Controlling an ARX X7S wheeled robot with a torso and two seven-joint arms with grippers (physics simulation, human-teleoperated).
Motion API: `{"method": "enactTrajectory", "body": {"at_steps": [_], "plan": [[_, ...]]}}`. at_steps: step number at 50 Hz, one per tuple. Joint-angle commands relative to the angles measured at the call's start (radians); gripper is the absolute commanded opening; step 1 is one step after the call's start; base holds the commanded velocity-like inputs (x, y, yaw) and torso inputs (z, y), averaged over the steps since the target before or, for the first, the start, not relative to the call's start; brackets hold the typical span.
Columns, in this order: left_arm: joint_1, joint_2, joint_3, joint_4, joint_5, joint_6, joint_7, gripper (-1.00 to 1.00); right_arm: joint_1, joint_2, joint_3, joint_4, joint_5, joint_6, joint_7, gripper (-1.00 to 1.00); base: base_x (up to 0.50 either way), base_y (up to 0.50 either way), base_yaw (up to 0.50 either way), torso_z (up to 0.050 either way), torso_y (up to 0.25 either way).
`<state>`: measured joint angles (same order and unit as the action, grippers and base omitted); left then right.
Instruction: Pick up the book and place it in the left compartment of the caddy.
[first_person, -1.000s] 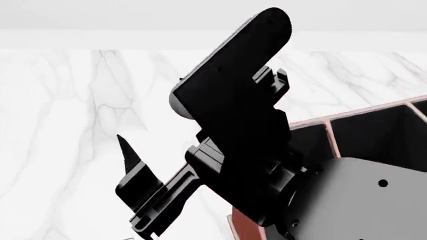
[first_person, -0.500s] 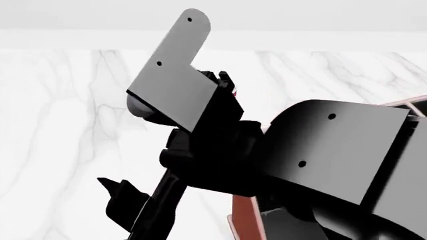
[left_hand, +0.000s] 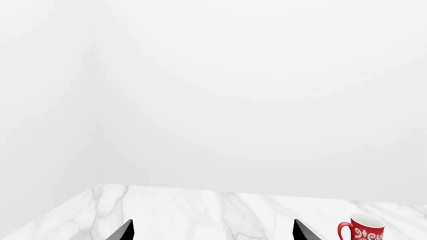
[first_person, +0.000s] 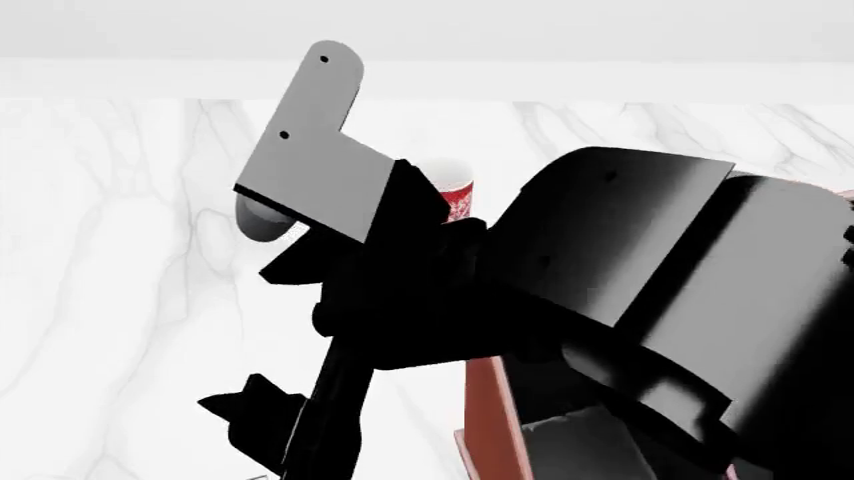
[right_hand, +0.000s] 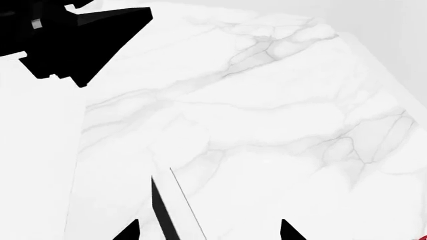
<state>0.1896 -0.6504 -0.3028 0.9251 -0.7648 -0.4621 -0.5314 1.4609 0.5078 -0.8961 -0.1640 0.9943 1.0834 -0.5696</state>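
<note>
The book (right_hand: 162, 210) shows only in the right wrist view, edge-on: a black cover strip, white pages, then a thin dark line. It stands between the wide-apart fingertips of my right gripper (right_hand: 208, 232), nearer one finger and touching neither. My left gripper (left_hand: 213, 232) is open and holds nothing, looking low across the marble toward the wall. One of my right gripper's black fingers (first_person: 240, 405) shows at the head view's lower left. Of the caddy (first_person: 487, 420) a reddish-brown side strip and part of the inside show. Its left compartment is partly hidden behind my arms.
A red patterned mug (left_hand: 363, 231) stands on the white marble table (right_hand: 267, 125); in the head view the mug (first_person: 457, 196) peeks out behind a grey arm bracket (first_person: 310, 140). Black arm links (first_person: 627, 290) fill most of the head view. The other arm (right_hand: 67, 35) crosses a corner of the right wrist view.
In the head view the grey bracket has swung left and the big arm links have spread across the right, partly covering the caddy's compartments. The red mug has come into view.
</note>
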Motion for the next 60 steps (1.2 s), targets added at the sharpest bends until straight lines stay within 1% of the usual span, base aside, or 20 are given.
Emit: {"method": "enactTrajectory", "body": {"at_steps": [1, 11, 21, 27, 36, 38, 43, 60], "plan": [[0.005, -0.003, -0.008, -0.004, -0.009, 0.007, 0.002, 1.0, 0.029, -0.024, -0.067, 0.042, -0.039, -0.028, -0.109, 1.0, 0.0, 0.0, 0.0, 0.0, 0.0], [0.001, -0.006, -0.009, -0.006, -0.02, 0.006, -0.003, 1.0, 0.025, -0.048, -0.098, 0.06, -0.046, -0.05, -0.16, 1.0, 0.0, 0.0, 0.0, 0.0, 0.0], [0.002, -0.007, -0.007, -0.007, -0.02, 0.012, -0.003, 1.0, 0.016, -0.079, -0.132, 0.098, -0.071, -0.062, -0.172, 1.0, 0.0, 0.0, 0.0, 0.0, 0.0], [0.004, -0.007, -0.004, -0.007, -0.017, 0.016, -0.001, 1.0, -0.001, -0.098, -0.138, 0.124, -0.088, -0.065, -0.139, 1.0, 0.0, 0.0, 0.0, 0.0, 0.0], [0.009, -0.008, -0.001, -0.008, -0.009, 0.021, 0.002, 1.0, -0.04, -0.123, -0.154, 0.163, -0.131, -0.112, -0.107, 1.0, 0.0, 0.0, 0.0, 0.0, 0.0], [0.01, -0.009, -0.001, -0.006, -0.009, 0.02, -0.001, 1.0, -0.036, -0.135, -0.153, 0.19, -0.099, -0.072, -0.121, 1.0, 0.0, 0.0, 0.0, 0.0, 0.0], [0.015, -0.01, -0.002, 0.0, -0.008, 0.022, -0.002, 1.0, -0.056, -0.129, -0.172, 0.169, -0.13, -0.108, -0.112, 1.0, 0.0, 0.0, 0.0, 0.0, 0.0], [0.015, -0.012, 0.015, 0.002, 0.002, 0.027, -0.002, 1.0, -0.114, -0.149, -0.2, 0.203, -0.161, -0.165, -0.11, 1.0, 0.0, 0.0, 0.0, 0.0, 0.0]]}}
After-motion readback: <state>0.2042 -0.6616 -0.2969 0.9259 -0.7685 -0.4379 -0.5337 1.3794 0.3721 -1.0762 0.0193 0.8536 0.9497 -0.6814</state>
